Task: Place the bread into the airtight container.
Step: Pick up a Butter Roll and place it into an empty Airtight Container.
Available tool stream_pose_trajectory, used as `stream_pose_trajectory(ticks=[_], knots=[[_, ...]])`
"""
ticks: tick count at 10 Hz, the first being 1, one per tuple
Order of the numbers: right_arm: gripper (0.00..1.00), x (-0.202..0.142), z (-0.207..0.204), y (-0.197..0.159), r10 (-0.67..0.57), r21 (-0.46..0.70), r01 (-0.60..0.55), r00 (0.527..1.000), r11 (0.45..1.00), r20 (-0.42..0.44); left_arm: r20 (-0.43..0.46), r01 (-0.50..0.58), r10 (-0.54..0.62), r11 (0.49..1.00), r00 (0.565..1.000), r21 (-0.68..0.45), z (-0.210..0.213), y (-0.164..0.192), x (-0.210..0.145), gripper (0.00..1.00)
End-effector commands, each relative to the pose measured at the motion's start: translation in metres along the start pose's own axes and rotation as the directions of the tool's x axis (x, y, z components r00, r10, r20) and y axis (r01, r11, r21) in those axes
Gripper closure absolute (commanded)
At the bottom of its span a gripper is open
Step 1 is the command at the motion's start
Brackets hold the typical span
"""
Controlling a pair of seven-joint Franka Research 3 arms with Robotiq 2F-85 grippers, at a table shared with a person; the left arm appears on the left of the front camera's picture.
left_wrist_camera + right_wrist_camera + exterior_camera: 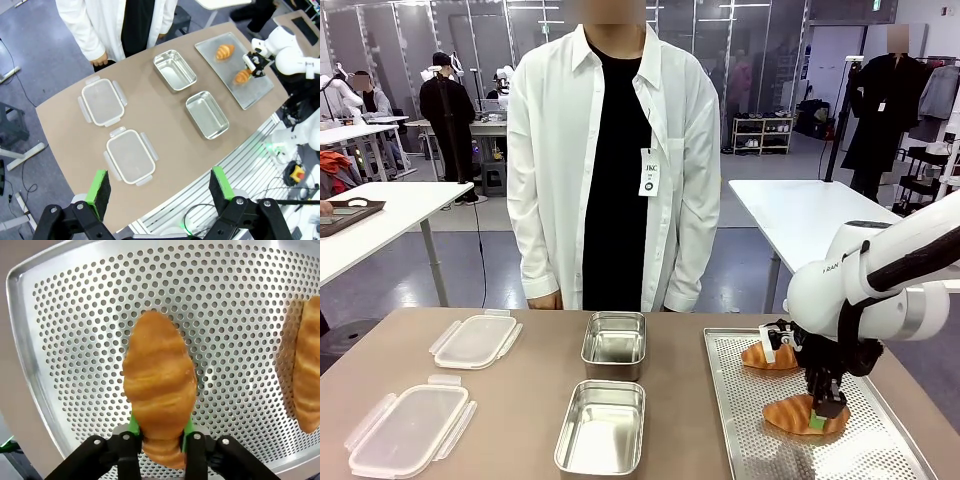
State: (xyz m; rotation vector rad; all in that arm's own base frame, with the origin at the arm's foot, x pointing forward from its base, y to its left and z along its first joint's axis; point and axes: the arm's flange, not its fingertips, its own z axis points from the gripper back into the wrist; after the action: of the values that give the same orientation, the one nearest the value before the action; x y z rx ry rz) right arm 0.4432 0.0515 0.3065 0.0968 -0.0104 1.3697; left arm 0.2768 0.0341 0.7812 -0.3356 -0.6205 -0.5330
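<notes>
Right pincer (160,432) grips the near croissant (160,375) across its narrow end, so I can lift it from the tray (65,315) into a container (601,430).

Right arm (880,280) comes in from the right side and bends down over the perforated tray (740,400), wrist pointing pretty much straight down at its near half. The right gripper (823,412) is clamped on a croissant (160,375), green pads squeezing both sides of one end. The left gripper (160,186) hangs high up, well apart from the tray, fingers spread wide.
</notes>
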Motion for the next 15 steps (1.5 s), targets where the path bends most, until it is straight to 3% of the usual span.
stream_pose_trajectory(ticks=[1,5,8,15], knots=[[1.00,0.010,0.024,0.007,0.004,0.018,-0.004,1.000,1.000,0.007,-0.004,0.023,-0.023,1.000,1.000,-0.001,0.002,0.000,0.001,0.00],[1.00,0.050,0.083,0.027,-0.055,-0.042,0.054,0.998,0.998,-0.028,-0.004,0.023,-0.023,1.000,1.000,-0.001,0.002,0.000,0.001,0.00],[1.00,0.118,0.122,0.080,-0.084,-0.116,0.077,0.995,0.990,-0.055,-0.004,0.023,-0.023,1.000,1.000,-0.001,0.002,0.000,0.001,0.00],[1.00,0.255,0.114,0.173,-0.147,-0.155,0.144,0.989,0.977,-0.006,-0.004,0.023,-0.023,1.000,1.000,-0.001,0.002,0.000,0.001,0.00]])
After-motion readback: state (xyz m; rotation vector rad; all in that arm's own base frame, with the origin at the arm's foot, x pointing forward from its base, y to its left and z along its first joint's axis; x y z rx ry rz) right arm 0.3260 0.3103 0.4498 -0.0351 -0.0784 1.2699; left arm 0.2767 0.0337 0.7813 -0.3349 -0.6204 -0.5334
